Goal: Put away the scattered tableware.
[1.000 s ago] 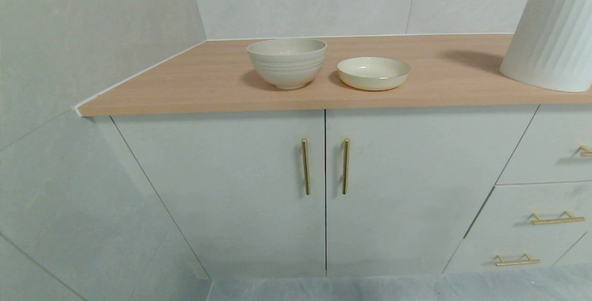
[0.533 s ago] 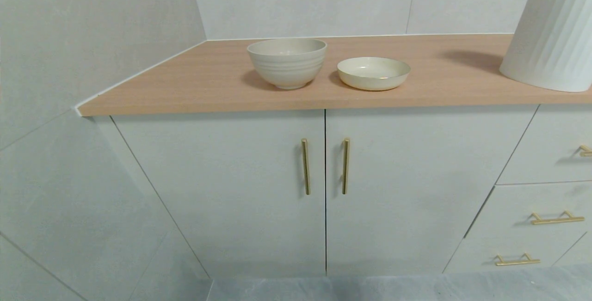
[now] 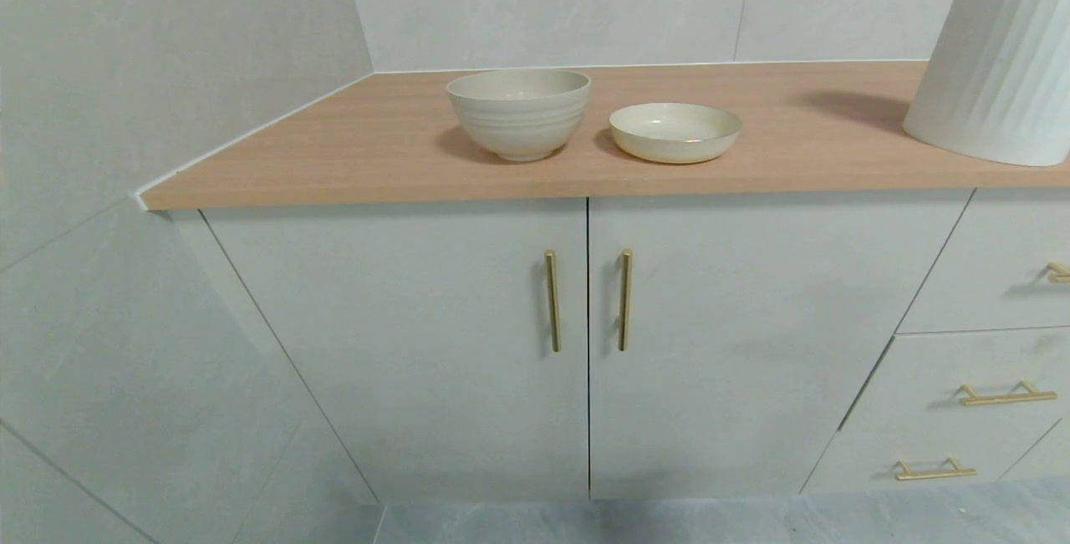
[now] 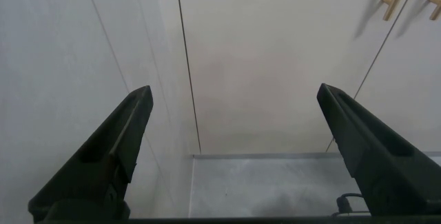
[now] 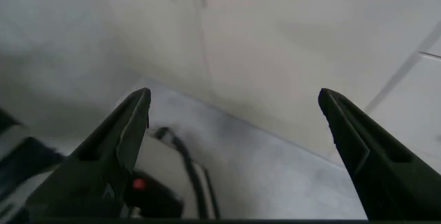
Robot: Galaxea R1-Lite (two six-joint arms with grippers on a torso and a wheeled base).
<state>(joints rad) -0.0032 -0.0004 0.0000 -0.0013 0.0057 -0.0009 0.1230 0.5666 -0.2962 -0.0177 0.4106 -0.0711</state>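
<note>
Bowl [image 3: 519, 112] and shallow dish [image 3: 675, 132] sat side by side on the tabletop [image 3: 334, 160], not touching. I saw left gripper [image 4: 233, 89] and right gripper [image 5: 234, 93] low by the cabinet [image 3: 418, 343], fingers wide, empty.

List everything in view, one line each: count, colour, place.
bowl: one, beige, deep, on the countertop, left of the dish
dish: one, cream, shallow, on the countertop, apart from the bowl
countertop: one, wood-brown, over the cabinet
ribbed vessel: one, white, countertop's right end
cabinet doors: two, pale grey, shut, gold handles
drawers: three, pale grey, right of the doors
left gripper: one, dark, jaws open, low before the cabinet
right gripper: one, dark, jaws open, low before the cabinet
</note>
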